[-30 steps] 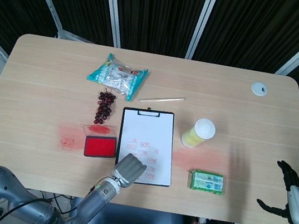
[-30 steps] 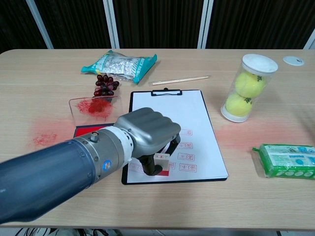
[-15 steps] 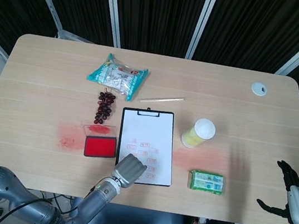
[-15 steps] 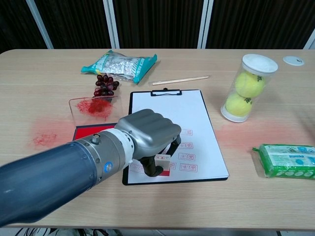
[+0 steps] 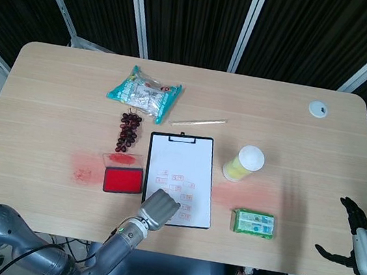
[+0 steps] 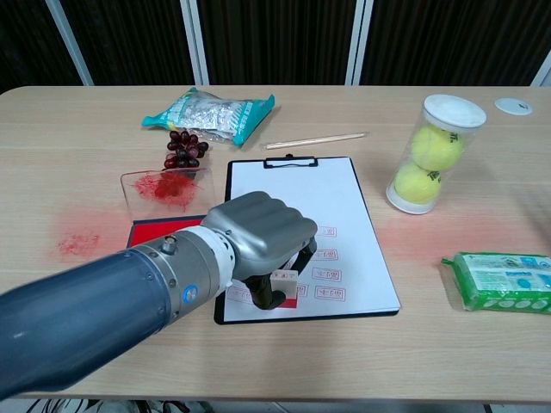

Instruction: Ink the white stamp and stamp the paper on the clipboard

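Over the clipboard's (image 6: 372, 249) lower edge, left hand (image 6: 258, 237) clenched round white stamp (image 6: 284, 283), just on or above paper (image 6: 301, 194) already bearing red marks; inking seemingly done. Right hand (image 5: 357, 236) spread, idle.

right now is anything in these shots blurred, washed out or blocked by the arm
Head view: even light, all sharp, but the red marks on the paper are too small to read. Chest view: the left hand and forearm fill the lower left, a little soft from closeness, hiding most of the red ink pad and part of the clipboard's left edge; the white stamp shows below the fingers.
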### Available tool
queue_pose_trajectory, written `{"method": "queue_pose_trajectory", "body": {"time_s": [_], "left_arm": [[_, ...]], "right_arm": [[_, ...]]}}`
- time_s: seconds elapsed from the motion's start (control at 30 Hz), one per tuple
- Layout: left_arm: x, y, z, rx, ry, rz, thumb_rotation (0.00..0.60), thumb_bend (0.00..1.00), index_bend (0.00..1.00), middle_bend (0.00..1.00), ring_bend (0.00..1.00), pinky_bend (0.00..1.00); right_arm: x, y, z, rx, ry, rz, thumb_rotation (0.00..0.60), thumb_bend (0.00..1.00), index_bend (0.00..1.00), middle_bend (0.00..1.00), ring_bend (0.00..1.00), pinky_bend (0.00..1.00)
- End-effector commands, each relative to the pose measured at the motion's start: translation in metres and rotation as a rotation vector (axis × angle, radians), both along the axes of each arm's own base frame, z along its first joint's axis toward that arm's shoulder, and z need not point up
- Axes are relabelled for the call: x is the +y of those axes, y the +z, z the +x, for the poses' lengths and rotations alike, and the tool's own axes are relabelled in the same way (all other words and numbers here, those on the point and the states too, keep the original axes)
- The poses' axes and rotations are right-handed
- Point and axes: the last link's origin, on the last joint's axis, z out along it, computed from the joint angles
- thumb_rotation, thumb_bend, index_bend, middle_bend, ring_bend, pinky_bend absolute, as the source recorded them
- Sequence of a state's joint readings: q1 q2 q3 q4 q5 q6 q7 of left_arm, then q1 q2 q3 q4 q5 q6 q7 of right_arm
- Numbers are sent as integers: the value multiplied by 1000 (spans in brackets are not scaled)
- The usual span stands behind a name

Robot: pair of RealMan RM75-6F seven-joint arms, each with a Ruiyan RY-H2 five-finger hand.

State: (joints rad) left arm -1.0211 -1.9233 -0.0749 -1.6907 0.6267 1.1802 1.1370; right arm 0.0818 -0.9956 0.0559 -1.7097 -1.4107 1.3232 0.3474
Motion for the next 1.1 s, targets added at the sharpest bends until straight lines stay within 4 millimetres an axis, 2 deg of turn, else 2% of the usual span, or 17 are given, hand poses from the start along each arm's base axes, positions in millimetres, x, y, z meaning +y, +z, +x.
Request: {"method": "queue_pose_trajectory", "body": {"time_s": [0.03, 0.8, 1.1], "left_arm": [[0, 0, 0, 3, -2, 1, 600, 526, 784, 830, 945, 1000], [-1, -3, -4, 22, -4, 2, 600, 527, 791, 840, 945, 1000], [4, 3, 1, 2, -10, 27, 600, 526, 791, 840, 945, 1000]], "right_arm": [[0, 0, 0, 0, 0, 0, 600, 177, 68, 0, 0, 135], [0, 0, 0, -1, 3, -1, 600, 177, 68, 0, 0, 135], [0, 0, 0, 0, 3, 0, 600, 178, 68, 0, 0, 135]]}}
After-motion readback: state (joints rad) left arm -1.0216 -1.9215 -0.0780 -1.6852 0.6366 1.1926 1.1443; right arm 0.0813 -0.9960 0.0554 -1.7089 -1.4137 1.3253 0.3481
